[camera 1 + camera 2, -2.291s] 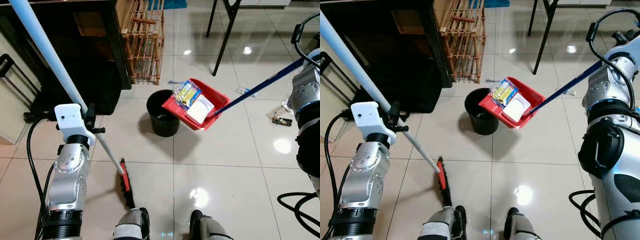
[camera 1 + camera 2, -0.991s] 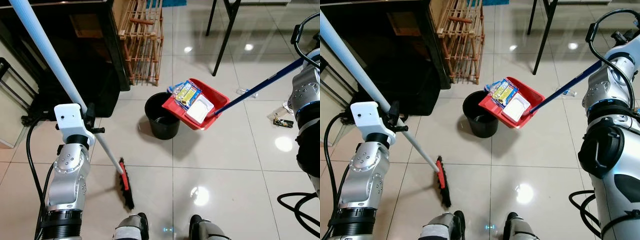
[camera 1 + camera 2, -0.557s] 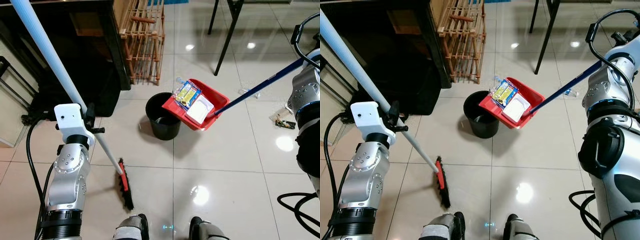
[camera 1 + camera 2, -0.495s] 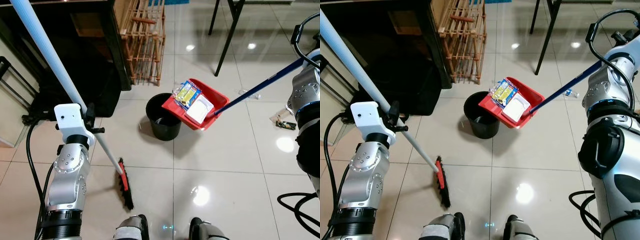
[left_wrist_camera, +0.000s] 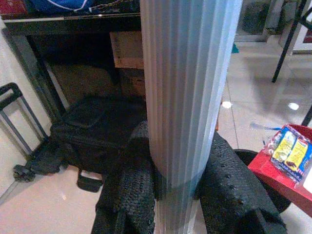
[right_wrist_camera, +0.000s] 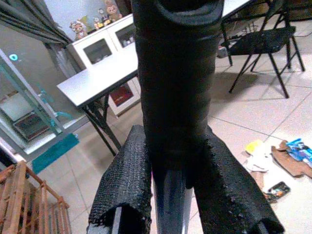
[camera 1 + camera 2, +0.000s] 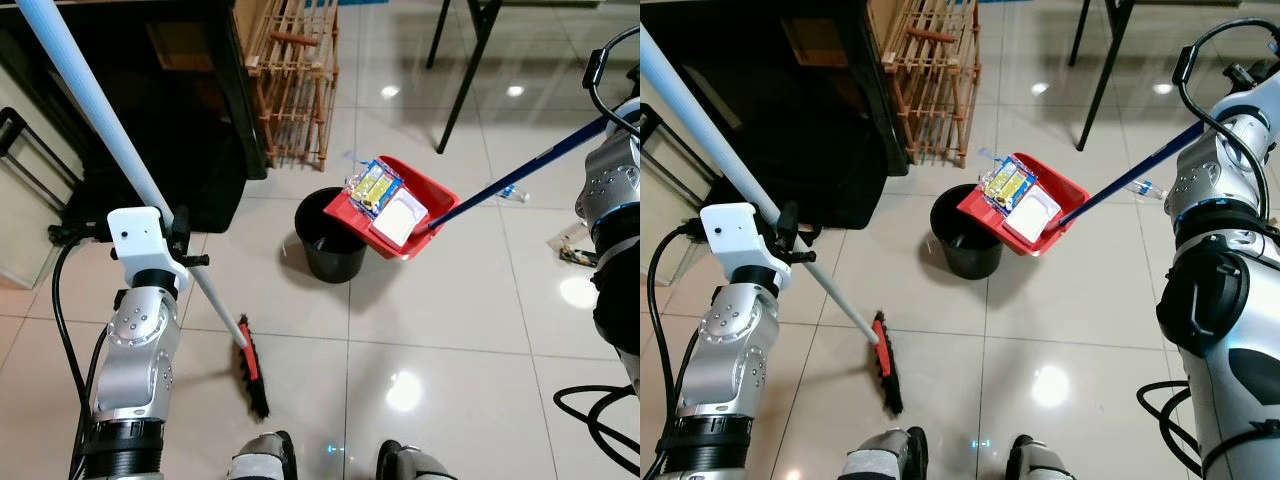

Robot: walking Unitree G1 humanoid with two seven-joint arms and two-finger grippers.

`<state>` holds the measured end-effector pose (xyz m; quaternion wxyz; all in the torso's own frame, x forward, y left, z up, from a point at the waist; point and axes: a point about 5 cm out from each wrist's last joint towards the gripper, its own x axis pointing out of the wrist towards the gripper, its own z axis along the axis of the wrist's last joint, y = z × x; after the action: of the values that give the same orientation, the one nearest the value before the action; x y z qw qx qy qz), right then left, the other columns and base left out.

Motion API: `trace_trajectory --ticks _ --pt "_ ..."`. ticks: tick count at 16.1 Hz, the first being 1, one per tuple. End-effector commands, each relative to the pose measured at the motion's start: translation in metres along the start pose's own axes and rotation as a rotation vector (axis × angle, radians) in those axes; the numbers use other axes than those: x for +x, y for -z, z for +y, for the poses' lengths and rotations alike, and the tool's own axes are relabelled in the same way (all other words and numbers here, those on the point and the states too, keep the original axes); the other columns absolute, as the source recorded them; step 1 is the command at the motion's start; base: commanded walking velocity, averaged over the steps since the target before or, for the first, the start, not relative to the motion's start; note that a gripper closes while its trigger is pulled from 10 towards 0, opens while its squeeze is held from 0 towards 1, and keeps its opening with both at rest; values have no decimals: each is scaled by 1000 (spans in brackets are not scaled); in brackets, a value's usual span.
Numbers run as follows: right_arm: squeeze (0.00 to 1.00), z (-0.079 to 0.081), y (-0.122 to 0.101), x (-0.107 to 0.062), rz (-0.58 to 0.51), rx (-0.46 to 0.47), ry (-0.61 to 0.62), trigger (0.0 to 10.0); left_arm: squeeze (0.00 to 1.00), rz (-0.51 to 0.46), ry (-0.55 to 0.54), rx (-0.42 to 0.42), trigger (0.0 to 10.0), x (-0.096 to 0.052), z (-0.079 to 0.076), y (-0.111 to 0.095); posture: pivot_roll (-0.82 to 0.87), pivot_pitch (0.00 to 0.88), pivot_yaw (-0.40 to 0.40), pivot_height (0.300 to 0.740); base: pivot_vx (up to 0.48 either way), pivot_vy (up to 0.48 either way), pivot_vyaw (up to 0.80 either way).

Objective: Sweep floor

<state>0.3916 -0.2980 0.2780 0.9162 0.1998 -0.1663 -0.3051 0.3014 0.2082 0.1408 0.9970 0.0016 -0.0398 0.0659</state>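
- Left eye view: glossy beige floor tiles (image 7: 450,320) with bright lamp glints; a black bin (image 7: 330,243) stands on them, the landmark here.
- Beyond the bin stands a wooden rack (image 7: 295,80), with a dark cabinet (image 7: 170,110) beside the rack; black table legs (image 7: 462,70) stand further back.
- The red dustpan (image 7: 395,205) hangs tilted over the bin's rim, carrying yellow packets (image 7: 368,185) and a white wrapper (image 7: 400,215).
- Right gripper (image 6: 178,204): fingers clamped on the dustpan's dark handle (image 7: 520,172).
- Left gripper (image 5: 187,195): fingers clamped around the broom's pale pole (image 7: 90,130).
- The broom head (image 7: 252,372) rests on the tiles nearer the robot than the bin.
- Litter (image 7: 572,245) lies right of the bin.
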Motion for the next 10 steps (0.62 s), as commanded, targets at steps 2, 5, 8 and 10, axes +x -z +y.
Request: trace_trajectory --ticks 2,5,8,10 --pt "0 -2 -9 3 -34 32 11 10000 0 -62 -22 5 10000 2 4 -13 88 143 38 740 441 0 0" --pt "0 -2 -9 3 -33 32 12 10000 0 -62 -22 6 10000 2 4 -13 88 143 38 740 442 0 0" --pt "0 -3 -8 3 -28 29 13 10000 0 -62 -22 4 10000 2 4 -13 87 145 38 740 441 0 0" --pt "0 -4 -7 3 -26 28 14 10000 0 -62 -22 4 10000 2 4 -13 88 147 37 740 442 0 0"
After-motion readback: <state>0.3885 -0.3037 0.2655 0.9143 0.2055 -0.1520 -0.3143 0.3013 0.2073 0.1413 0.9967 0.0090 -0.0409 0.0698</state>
